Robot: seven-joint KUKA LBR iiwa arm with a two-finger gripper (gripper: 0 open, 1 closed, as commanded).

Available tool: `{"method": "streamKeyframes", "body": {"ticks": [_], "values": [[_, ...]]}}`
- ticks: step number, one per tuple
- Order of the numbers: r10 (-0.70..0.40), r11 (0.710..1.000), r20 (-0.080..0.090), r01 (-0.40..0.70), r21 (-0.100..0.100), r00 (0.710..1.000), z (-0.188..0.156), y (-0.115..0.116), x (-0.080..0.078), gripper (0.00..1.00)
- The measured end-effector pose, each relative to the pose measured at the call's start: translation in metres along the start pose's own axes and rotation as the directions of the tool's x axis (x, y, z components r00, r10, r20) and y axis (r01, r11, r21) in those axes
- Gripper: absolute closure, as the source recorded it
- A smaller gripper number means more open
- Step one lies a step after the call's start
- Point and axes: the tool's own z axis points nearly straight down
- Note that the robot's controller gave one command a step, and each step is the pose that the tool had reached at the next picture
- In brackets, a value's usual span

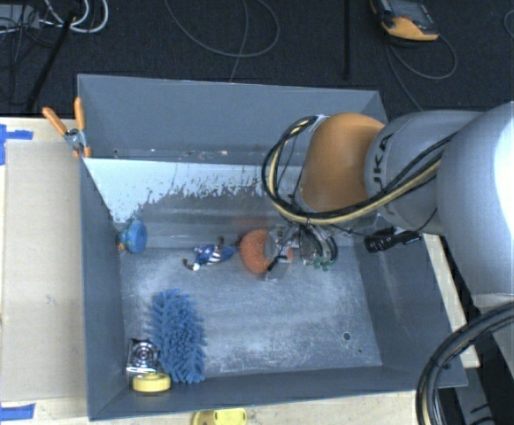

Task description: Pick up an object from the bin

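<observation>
Hanging low over the floor of the grey metal bin (310,326), the gripper (280,257) sits just to the right of a rounded orange-brown lump (253,250). It is so close that the 2 look to be touching. Whether the gripper is open or closed cannot be told, and nothing shows the lump being gripped. The lump itself lies on the bin floor, close to the foot of the back wall.

Directly over the gripper, up and to the right of the lump, swells the wrist's orange cover (338,162), ringed by looping black-and-yellow cables (279,180). Beyond it the grey arm (469,202) runs off to the right.

5 other things lie loose, all to the left of the lump. Nearest, just left of it but apart, is a small blue-and-white figure (208,255) lying on its side. Further off, down and to the left, lies a long shaggy blue piece (179,335), stretched toward the front wall. About as far from the lump, straight to its left by the side wall, rests a small blue ball-like thing (134,235). Farthest from the lump, in the front left corner, a small shiny black-and-white object (141,355) touches the shaggy piece's lower end. A yellow roll (150,382) lies just below that object.
</observation>
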Motion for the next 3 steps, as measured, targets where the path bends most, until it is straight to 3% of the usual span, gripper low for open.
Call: {"method": "streamKeyframes", "body": {"ticks": [1,2,3], "values": [[-0.018,1.0,-0.006,0.018,0.0,1.0,-0.113,-0.031,0.034,1.0],[-0.019,1.0,-0.006,0.019,0.0,1.0,-0.113,-0.031,0.034,1.0],[-0.019,1.0,-0.01,0.019,0.0,1.0,-0.163,-0.03,0.021,1.0]]}}
